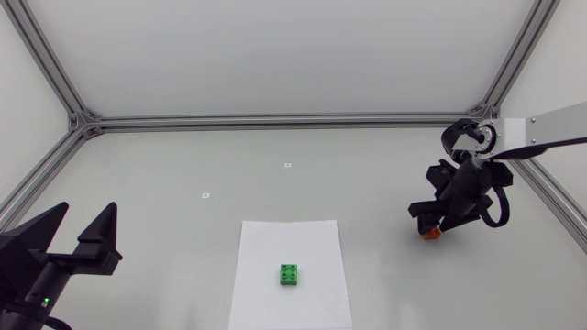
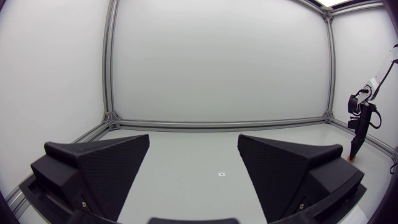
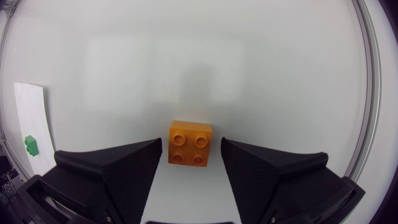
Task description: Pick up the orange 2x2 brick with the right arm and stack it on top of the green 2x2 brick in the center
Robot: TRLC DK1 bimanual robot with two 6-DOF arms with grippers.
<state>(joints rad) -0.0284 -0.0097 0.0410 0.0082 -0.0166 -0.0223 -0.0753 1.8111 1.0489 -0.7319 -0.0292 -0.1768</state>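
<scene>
The orange 2x2 brick (image 3: 189,143) lies studs up on the table between the open fingers of my right gripper (image 3: 189,163), touching neither. From the head view only a sliver of the orange brick (image 1: 428,235) shows under the right gripper (image 1: 431,223), at the table's right side. The green 2x2 brick (image 1: 290,274) sits on a white paper sheet (image 1: 292,247) at the centre front; it also shows small, far off to the side of the right gripper, as the green brick (image 3: 30,145). My left gripper (image 1: 78,234) stands open at the front left, holding nothing.
An aluminium frame (image 1: 275,119) runs around the table's back and sides. Two small white markers (image 1: 287,166) lie on the table behind the paper. The right arm (image 2: 360,121) shows far off in the left wrist view.
</scene>
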